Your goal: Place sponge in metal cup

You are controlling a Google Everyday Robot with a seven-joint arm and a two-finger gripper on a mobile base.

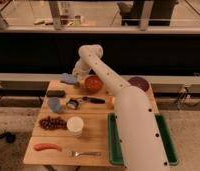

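Observation:
The light-blue sponge (pixel 68 78) is at the back left of the wooden table (pixel 95 137). My gripper (pixel 76 74) reaches down from the arm's elbow and sits right at the sponge's right end, touching or just over it. The small grey metal cup (pixel 73 104) stands nearer the front, below the sponge and apart from the gripper. My white arm (pixel 128 110) crosses the right half of the table and hides part of it.
A reddish-orange bowl (pixel 94 83) is right of the gripper. There is also a dark bar (pixel 55 93), blue-grey lump (pixel 54 104), black-handled tool (pixel 95 100), white cup (pixel 75 126), grapes (pixel 51 122), sausage (pixel 47 147), fork (pixel 85 153), green tray (pixel 112 142) and dark plate (pixel 138 81).

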